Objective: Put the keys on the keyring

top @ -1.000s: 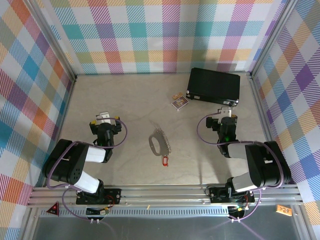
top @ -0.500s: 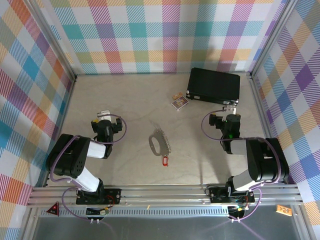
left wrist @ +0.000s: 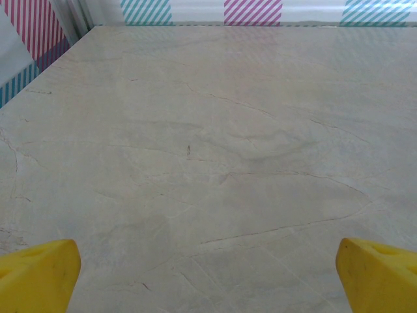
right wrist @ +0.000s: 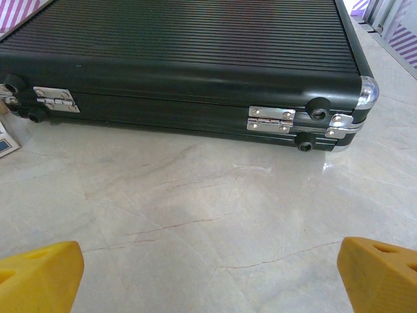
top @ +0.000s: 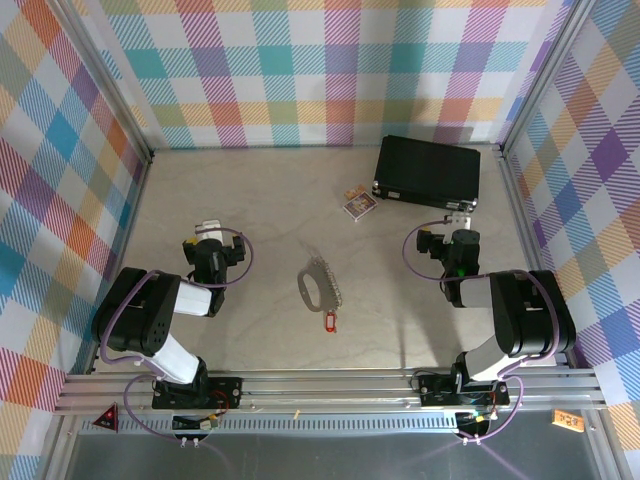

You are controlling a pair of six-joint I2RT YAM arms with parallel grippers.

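Top view, keyring (top: 318, 281): a grey oval loop with a knobbly chain along its right side. It lies flat on the table (top: 250, 200), about midway between the two arms.
Top view, key (top: 329, 322): a small red-headed piece on the table, very near the keyring's end on the side of the arm bases. I cannot tell if the two touch.
Top view, left gripper (top: 208, 230): it is to the left of the keyring and well apart from it.
Top view, right gripper (top: 458, 215): it is to the right of the keyring, well apart from it, and near the front side of the black case (top: 428, 172).
Top view, card packet (top: 359, 204): a small printed packet just beside the left corner of the case.
Left wrist view, left gripper (left wrist: 208, 277): the jaws stand wide apart. The yellow fingers (left wrist: 38, 272) are at the lower corners, with bare marble-like table (left wrist: 208, 130) between them. It holds nothing.
Right wrist view, right gripper (right wrist: 208, 274): the jaws stand wide apart, with the yellow fingertips (right wrist: 39, 272) at the lower corners. It holds nothing.
Right wrist view, black case (right wrist: 195, 59): a closed, ribbed case lying flat ahead of the fingertips and apart from them. The silver hinges (right wrist: 270, 119) are on the side that faces the camera.
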